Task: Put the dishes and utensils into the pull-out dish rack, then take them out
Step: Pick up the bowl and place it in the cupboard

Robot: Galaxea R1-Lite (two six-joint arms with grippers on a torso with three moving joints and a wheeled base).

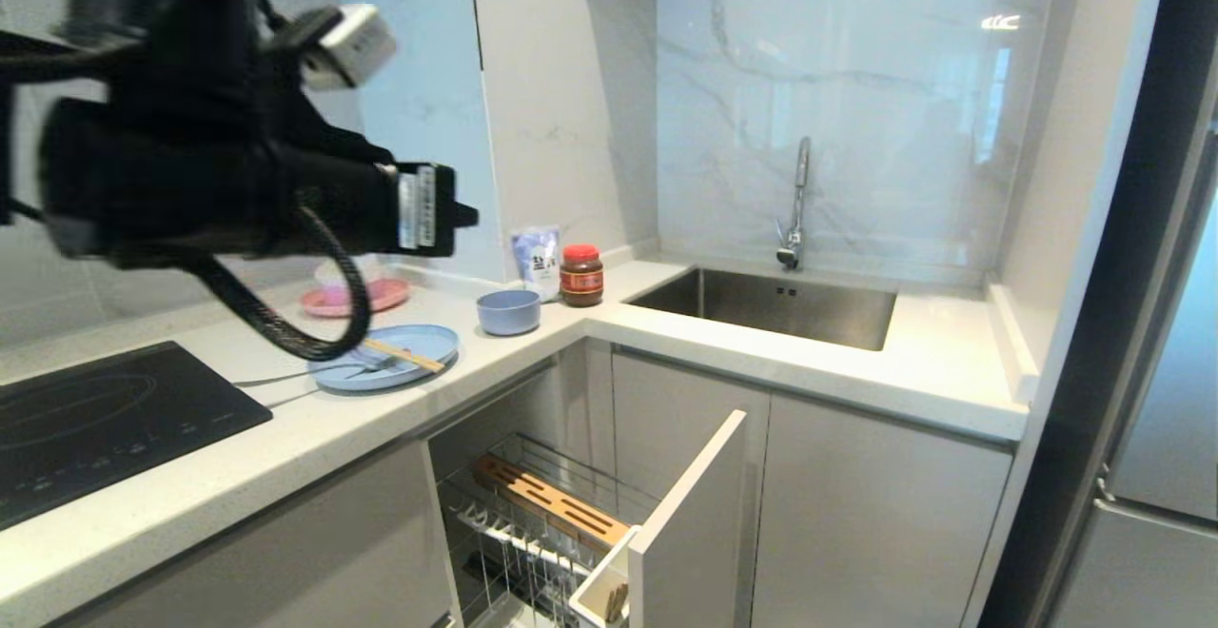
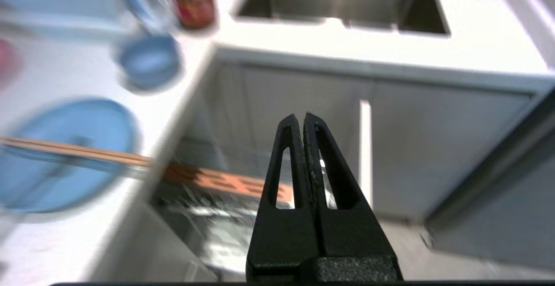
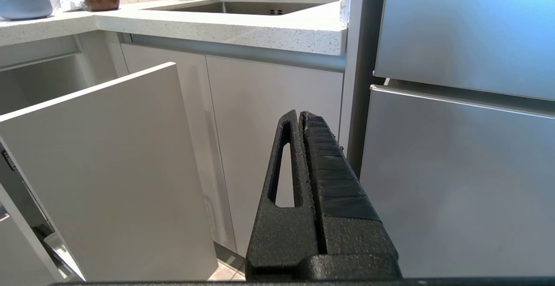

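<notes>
On the counter lies the light-blue plate, with the wooden chopsticks and a silver utensil across it. To its right stands the light-blue bowl. Below the counter the pull-out dish rack is drawn out, showing its wooden strip, white caddy and grey front panel. My left arm hangs high over the counter. The left gripper is shut and empty above the rack. Low by the panel, my right gripper is shut and empty.
A steel sink with a faucet fills the corner's right side. A red-lidded jar and a bag stand behind the bowl. A pink plate with stacked bowls, an induction hob and a fridge are around.
</notes>
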